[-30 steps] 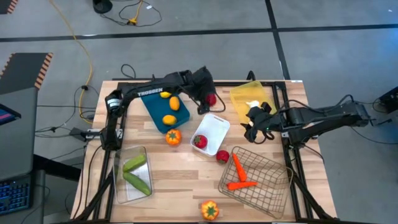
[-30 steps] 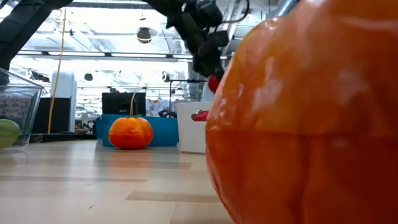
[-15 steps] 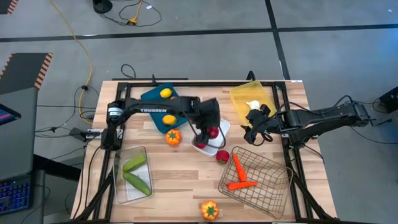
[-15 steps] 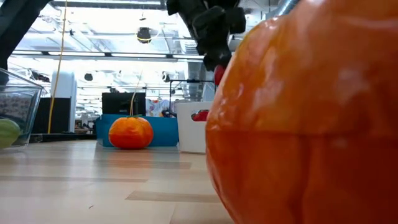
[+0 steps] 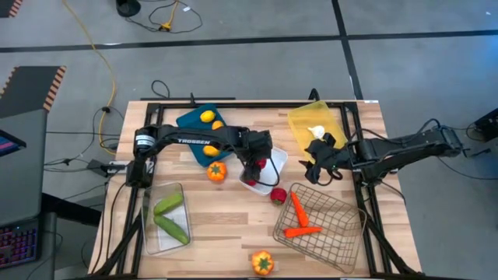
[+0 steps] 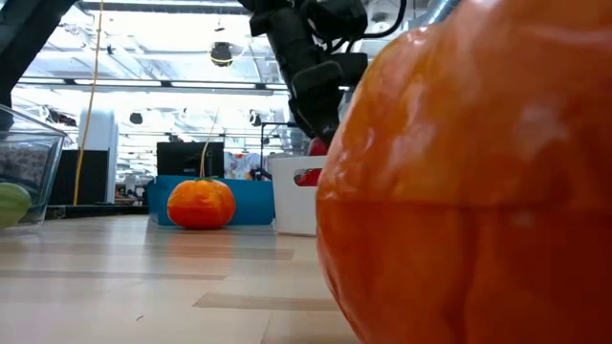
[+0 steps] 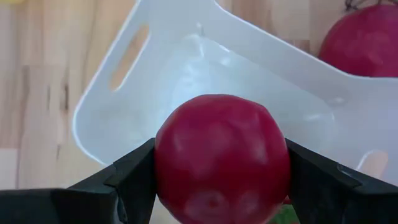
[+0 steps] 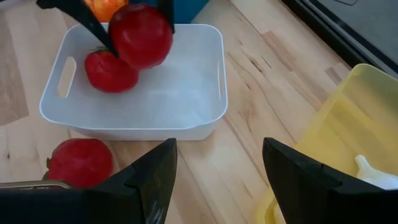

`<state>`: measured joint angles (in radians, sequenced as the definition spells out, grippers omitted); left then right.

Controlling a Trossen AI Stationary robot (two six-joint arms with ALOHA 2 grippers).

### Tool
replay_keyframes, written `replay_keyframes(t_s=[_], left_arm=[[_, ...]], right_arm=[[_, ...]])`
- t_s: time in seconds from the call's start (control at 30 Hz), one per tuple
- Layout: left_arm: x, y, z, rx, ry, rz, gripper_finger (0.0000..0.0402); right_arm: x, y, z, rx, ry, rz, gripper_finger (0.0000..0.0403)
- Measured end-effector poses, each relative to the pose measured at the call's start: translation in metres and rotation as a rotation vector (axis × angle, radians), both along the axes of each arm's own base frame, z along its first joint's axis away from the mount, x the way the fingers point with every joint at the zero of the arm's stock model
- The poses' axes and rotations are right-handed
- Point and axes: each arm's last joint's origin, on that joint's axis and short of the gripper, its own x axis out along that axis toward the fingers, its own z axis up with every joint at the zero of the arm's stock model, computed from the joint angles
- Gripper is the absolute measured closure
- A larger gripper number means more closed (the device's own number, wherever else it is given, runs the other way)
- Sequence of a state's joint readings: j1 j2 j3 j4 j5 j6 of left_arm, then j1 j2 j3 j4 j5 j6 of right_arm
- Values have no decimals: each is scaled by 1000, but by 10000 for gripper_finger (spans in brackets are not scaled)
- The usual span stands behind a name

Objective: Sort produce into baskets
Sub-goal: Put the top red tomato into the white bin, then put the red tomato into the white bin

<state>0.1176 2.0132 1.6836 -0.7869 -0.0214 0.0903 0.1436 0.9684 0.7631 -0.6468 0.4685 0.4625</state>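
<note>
the wooden surface (image 5: 226, 225) carries five containers: a wire mesh basket (image 5: 340, 233) with two carrots (image 5: 299, 220), a clear bin (image 5: 148, 237) with two cucumbers (image 5: 170, 217), a teal tray (image 5: 191, 123) with citrus (image 5: 207, 117), a yellow tray (image 5: 299, 124) with white garlic (image 5: 316, 131), and a white tray (image 8: 155, 93) at the middle. the left tool (image 5: 257, 164) hangs over the white tray, clenched on a red tomato (image 7: 222, 158) held above the tray's floor; another red fruit (image 8: 109, 70) lies inside. a third red fruit (image 8: 81, 162) sits on the surface just beside the tray. the right tool (image 5: 320, 162) waits near the yellow tray, fingers (image 8: 149, 180) spread and released.
</note>
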Motion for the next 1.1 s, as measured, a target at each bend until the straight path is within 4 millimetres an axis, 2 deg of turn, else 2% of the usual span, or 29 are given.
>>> replay_keyframes(t_s=[0.23, 0.53, 0.67, 0.83, 1.1], left_arm=[[0, 0, 0, 3, -1, -20, 122], [0, -1, 0, 13, 1, -63, 43], [0, -1, 0, 18, 3, -75, 23], [1, -4, 1, 26, 0, -97, 15], [12, -20, 20, 31, -102, -116, 15]], right_arm=[[0, 0, 0, 0, 0, 0, 138], [0, 0, 0, 0, 0, 0, 138], [0, 0, 0, 0, 0, 0, 138], [0, 0, 0, 0, 0, 0, 138], [0, 0, 0, -1, 3, 0, 138]])
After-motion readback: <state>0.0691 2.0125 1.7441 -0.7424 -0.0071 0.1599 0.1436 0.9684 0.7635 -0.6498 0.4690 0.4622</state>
